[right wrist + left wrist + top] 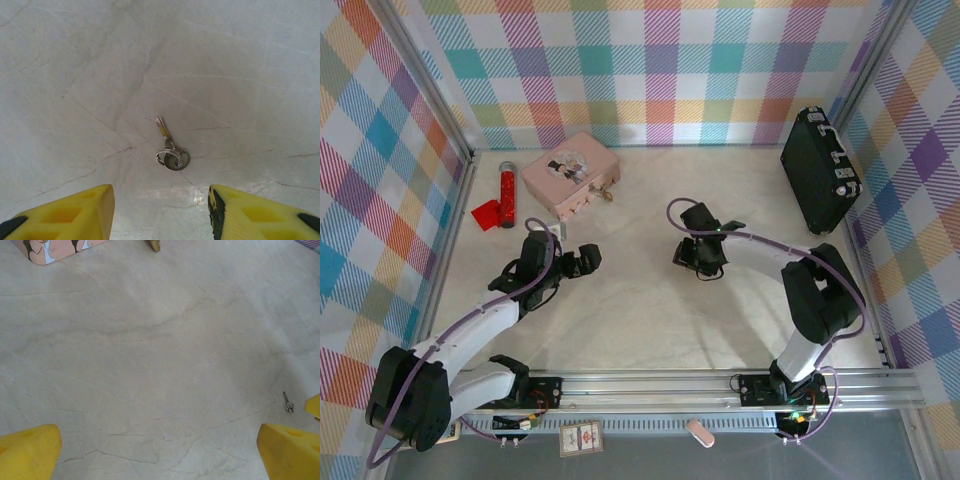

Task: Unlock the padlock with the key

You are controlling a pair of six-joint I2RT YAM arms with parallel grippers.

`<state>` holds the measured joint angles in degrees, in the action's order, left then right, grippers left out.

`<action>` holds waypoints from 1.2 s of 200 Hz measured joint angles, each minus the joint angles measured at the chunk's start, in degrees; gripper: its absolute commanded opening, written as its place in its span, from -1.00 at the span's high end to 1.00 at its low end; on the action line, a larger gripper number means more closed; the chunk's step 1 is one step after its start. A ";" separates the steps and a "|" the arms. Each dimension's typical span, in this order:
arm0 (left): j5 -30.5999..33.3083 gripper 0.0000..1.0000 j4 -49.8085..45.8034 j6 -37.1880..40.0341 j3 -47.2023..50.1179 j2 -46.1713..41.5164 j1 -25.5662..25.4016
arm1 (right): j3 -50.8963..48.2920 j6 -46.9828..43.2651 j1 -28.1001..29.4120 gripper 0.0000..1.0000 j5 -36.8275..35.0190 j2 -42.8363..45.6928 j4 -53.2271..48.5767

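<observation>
The key (pixel 167 145) lies on the table (pixel 75 60) just ahead of our right gripper (pixel 160 202), opposite the gap between its jaws, which stand apart and hold nothing. The padlock (pixel 608 192) sits at the pink tin (pixel 568 170), far ahead of our left gripper (pixel 160 452), whose jaws are wide apart. Grasping, inserting and turning all remain. We can read no writing.

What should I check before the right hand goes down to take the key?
1. Key lies free on the table: ok.
2. Key is ahead of the right hand, centred between its fingers: ok.
3. Right hand fingers apart, holding nothing: ok.
4. Left hand open, away from the key: ok.
5. Padlock in sight by the pink tin: ok.
6. Padlock's keyhole direction: cannot tell.
</observation>
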<state>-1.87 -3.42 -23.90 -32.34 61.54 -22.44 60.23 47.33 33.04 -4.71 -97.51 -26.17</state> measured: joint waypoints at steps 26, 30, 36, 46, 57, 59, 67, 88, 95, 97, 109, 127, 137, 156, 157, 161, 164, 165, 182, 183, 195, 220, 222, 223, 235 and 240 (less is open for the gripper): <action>0.66 -0.99 -1.09 0.61 0.00 -1.11 0.00 | 2.08 0.22 0.72 0.11 -0.96 -2.73 -1.01; 0.72 -0.99 -1.16 0.68 0.00 -1.20 0.00 | 2.27 0.26 0.79 0.12 -1.11 -3.02 -1.09; 0.92 -0.99 -1.18 0.79 0.00 -1.38 -0.02 | 2.56 0.24 0.87 0.14 -1.33 -3.52 -1.25; 1.07 -0.99 -1.20 0.85 0.00 -1.62 -0.04 | 3.08 0.24 1.07 0.15 -1.68 -4.28 -1.60; 1.09 -0.99 -1.27 0.98 0.00 -1.81 -0.04 | 3.74 0.24 1.25 0.17 -2.01 -5.29 -2.14; 1.11 -0.99 -1.29 0.98 0.00 -1.84 -0.04 | 3.87 0.22 1.29 0.17 -2.14 -5.53 -2.21; 1.11 -0.99 -1.38 1.01 0.00 -1.84 -0.04 | 4.35 0.22 1.44 0.19 -2.47 -6.27 -2.56; 1.44 -0.99 -1.53 1.01 0.00 -1.84 -0.04 | 5.44 0.15 1.84 0.24 -3.52 -7.63 -3.67; 1.46 -0.99 -1.60 1.01 0.00 -1.84 -0.04 | 5.77 0.02 1.92 0.27 -3.80 -7.89 -3.98; 1.46 -0.99 -1.64 1.01 0.00 -1.84 -0.04 | 5.84 0.04 1.92 0.28 -3.87 -7.98 -4.04; 1.46 -0.99 -1.84 1.01 0.00 -1.84 -0.04 | 6.32 -0.22 2.10 0.33 -4.15 -8.55 -4.50; 1.49 -0.99 -2.25 1.01 0.00 -1.84 -0.04 | 6.97 -0.20 2.21 0.40 -4.76 -8.98 -5.46; 1.49 -0.99 -2.32 1.01 0.00 -1.81 -0.04 | 7.15 -0.26 2.25 0.46 -4.98 -9.20 -5.88; 1.51 -0.99 -2.32 1.01 0.00 -1.81 -0.04 | 7.45 -0.57 2.29 0.59 -5.60 -9.42 -6.64; 1.51 -0.99 -2.32 1.01 0.00 -1.81 -0.04 | 7.48 -0.52 2.29 0.60 -5.66 -9.42 -6.69; 1.53 -0.99 -2.32 1.01 0.00 -1.81 -0.04 | 7.48 -0.63 2.32 0.62 -5.86 -9.42 -6.88; 1.53 -1.00 -2.32 1.01 0.00 -1.81 -0.04 | 7.48 -0.68 2.36 0.63 -5.95 -9.42 -6.95; 1.53 -0.99 -2.32 1.01 0.00 -1.81 -0.04 | 7.48 -0.63 2.36 0.63 -6.01 -9.42 -6.97; 1.77 -0.99 -2.34 1.01 0.00 -1.81 -0.04 | 7.52 -1.09 2.62 0.67 -6.78 -9.42 -7.32; 1.77 -0.99 -2.34 1.01 0.00 -1.81 -0.04 | 7.52 -1.09 2.64 0.68 -6.80 -9.42 -7.32; 1.95 -0.99 -2.32 1.01 0.00 -1.81 -0.04 | 7.52 -1.29 2.93 0.72 -7.32 -9.42 -7.37; 1.95 -0.99 -2.34 1.01 0.00 -1.81 -0.04 | 7.52 -1.57 3.54 0.80 -8.00 -9.42 -7.06; 1.95 -0.99 -2.32 1.01 0.00 -1.81 -0.04 | 7.52 -1.68 3.61 0.81 -8.15 -9.42 -7.06; 1.95 -0.99 -2.34 1.01 0.00 -1.81 -0.04 | 7.52 -1.70 3.63 0.81 -8.15 -9.42 -7.06; 1.95 -0.99 -2.34 1.01 0.00 -1.81 -0.04 | 7.52 -1.90 3.96 0.86 -8.17 -9.40 -6.86; 1.97 -0.99 -2.32 1.01 0.00 -1.81 -0.04 | 7.52 -1.92 4.09 0.89 -8.31 -9.38 -6.86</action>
<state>0.10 -5.74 -22.90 -32.34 59.72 -22.48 67.75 45.41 37.12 -13.02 -106.89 -33.04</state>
